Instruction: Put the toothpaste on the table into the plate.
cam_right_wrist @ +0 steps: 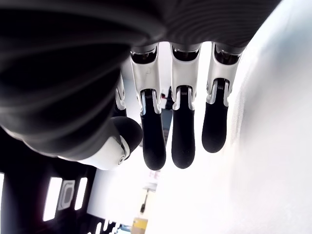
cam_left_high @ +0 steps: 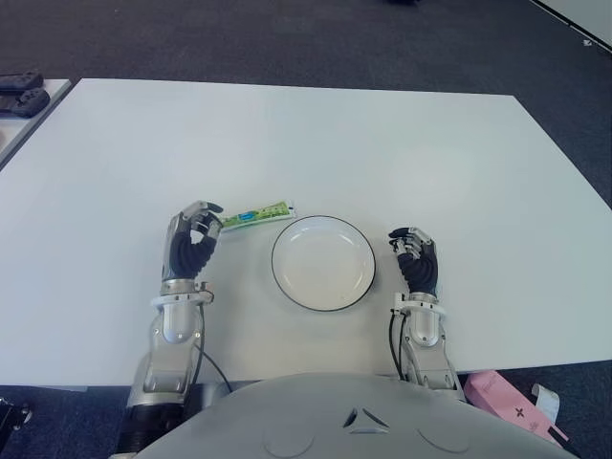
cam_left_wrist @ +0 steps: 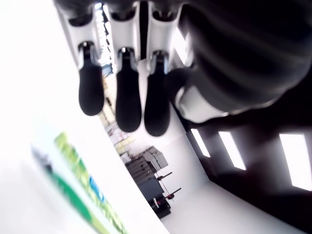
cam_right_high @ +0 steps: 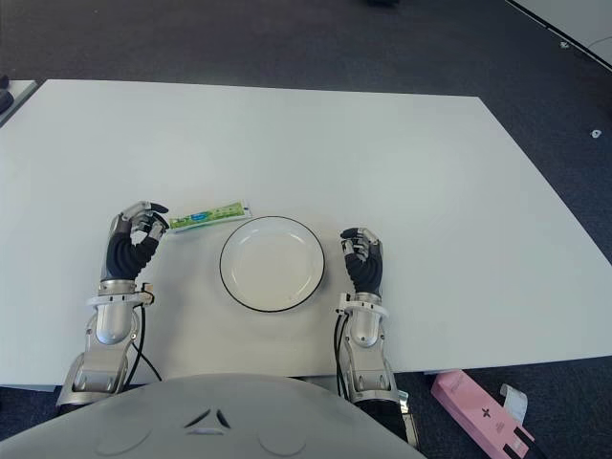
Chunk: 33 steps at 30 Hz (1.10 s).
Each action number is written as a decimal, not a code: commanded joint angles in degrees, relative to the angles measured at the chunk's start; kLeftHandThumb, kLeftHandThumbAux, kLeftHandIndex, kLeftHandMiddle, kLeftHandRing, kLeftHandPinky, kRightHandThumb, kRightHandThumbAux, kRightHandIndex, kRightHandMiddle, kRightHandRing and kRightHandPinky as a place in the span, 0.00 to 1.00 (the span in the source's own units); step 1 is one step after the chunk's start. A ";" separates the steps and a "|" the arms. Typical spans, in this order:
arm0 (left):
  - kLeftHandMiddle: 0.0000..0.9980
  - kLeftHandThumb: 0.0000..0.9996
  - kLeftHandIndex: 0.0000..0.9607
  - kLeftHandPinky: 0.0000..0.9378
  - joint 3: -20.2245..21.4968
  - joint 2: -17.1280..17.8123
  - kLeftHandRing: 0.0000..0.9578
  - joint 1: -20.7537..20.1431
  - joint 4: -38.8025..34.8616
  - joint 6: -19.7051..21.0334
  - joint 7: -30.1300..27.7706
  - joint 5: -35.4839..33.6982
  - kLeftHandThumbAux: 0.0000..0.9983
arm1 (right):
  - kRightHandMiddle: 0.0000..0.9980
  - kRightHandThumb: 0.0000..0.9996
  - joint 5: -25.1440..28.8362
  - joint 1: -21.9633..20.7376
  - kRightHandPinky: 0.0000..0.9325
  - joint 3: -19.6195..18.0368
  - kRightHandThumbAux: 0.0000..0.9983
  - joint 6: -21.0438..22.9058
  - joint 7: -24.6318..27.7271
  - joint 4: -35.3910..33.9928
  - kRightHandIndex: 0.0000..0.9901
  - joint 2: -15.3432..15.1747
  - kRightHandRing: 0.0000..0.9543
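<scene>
1. One white table [cam_left_high: 402,143] fills most of the eye views, and we have put nothing into the plate [cam_left_high: 323,262] at lower centre.
2. Our left hand [cam_left_high: 194,239], fingers loosely curled, grasps nothing; our right hand [cam_left_high: 416,260], right of the plate, is likewise empty.
3. The toothpaste [cam_left_high: 256,216] lies on the table at the plate's upper left, just beyond our left fingertips; grasping, lifting and placing all remain.

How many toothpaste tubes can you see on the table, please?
1. The toothpaste tube lies on the table just beyond the plate's far-left rim, beside the left robot hand. Nothing suggests another is hidden.
</scene>
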 commanded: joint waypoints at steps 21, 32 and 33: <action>0.06 0.41 0.02 0.15 -8.35 13.99 0.09 -10.70 0.95 17.68 -9.13 23.47 0.35 | 0.47 0.71 -0.31 0.27 0.49 -0.14 0.73 0.49 0.45 -0.20 0.43 -0.30 0.47; 0.00 0.47 0.00 0.01 -13.66 18.25 0.00 -15.62 4.80 20.18 -13.42 26.46 0.19 | 0.47 0.71 -0.17 0.61 0.50 -0.39 0.73 0.25 0.46 -0.56 0.43 -0.44 0.49; 0.00 0.47 0.00 0.01 -14.14 18.69 0.00 -16.03 5.37 20.00 -13.59 26.52 0.19 | 0.47 0.71 -0.16 0.65 0.50 -0.44 0.73 0.48 0.46 -0.65 0.43 -0.40 0.49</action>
